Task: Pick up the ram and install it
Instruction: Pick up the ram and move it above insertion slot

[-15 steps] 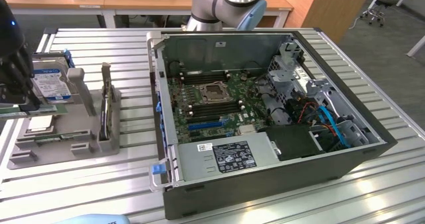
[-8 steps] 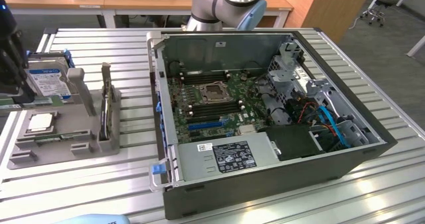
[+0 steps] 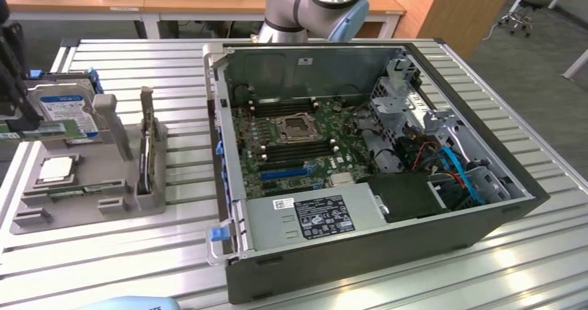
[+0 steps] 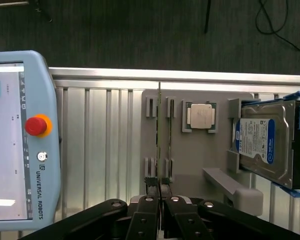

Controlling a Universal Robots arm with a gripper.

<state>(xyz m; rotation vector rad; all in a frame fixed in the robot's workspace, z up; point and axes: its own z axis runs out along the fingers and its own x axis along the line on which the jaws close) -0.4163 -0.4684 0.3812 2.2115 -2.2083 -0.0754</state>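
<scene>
1. One black two-fingered gripper [image 4: 158, 184] is clenching, its fingers pressing together on the ram [image 4: 159, 125], a long, thin green circuit-board stick that is showing edge-on in the wrist view.
2. Ram is hanging over a flat grey plastic fixture tray [image 4: 200, 165] and lining up between two rows of slotted holders. Cannot tell whether it is touching the tray.
3. Tray is sitting on the slatted aluminium table [image 4: 100, 130], close to the table edge bordering the dark floor.
4. Square silver processor chip [image 4: 200, 116] is lying in a recess on the tray, just beside the holders. Big silver hard drive with a blue label [image 4: 262, 142] is leaning tilted in a cradle at the tray's end, beyond the chip.
5. Pale blue teach pendant with a red button [image 4: 20, 135] is lying on the table near the tray, apart from the ram.
6. Open black computer tower case [image 3: 368, 251] is lying on its side across the table's middle, on the exterior view's right of the tray, with its green motherboard [image 3: 294, 145] facing up.
</scene>
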